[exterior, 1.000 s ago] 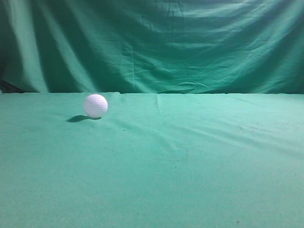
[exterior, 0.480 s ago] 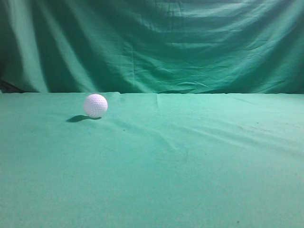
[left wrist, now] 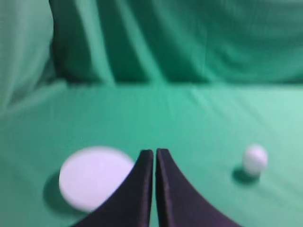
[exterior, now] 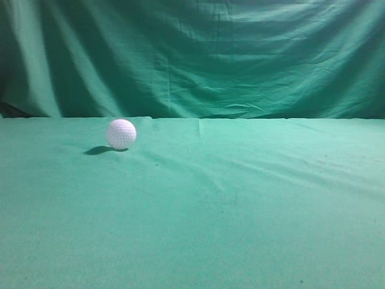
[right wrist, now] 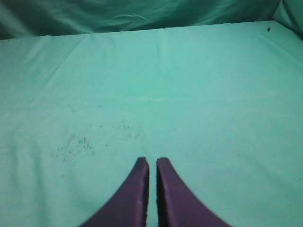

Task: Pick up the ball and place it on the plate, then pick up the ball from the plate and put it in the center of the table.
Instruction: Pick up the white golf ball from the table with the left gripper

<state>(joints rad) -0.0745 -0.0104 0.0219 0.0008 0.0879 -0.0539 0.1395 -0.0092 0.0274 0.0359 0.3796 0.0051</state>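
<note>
The white dimpled ball (exterior: 121,133) rests on the green cloth table (exterior: 240,205), left of centre and near its far edge. It also shows in the left wrist view (left wrist: 255,159), blurred, to the right of the jaws. The round white plate (left wrist: 92,177) lies on the table left of my left gripper (left wrist: 155,152), which is shut and empty, well short of both. The plate is out of the exterior view. My right gripper (right wrist: 152,161) is shut and empty above bare green cloth (right wrist: 189,94). Neither gripper shows in the exterior view.
A draped green cloth backdrop (exterior: 198,54) hangs behind the table's far edge. Faint dark specks mark the cloth (right wrist: 73,144) left of the right gripper.
</note>
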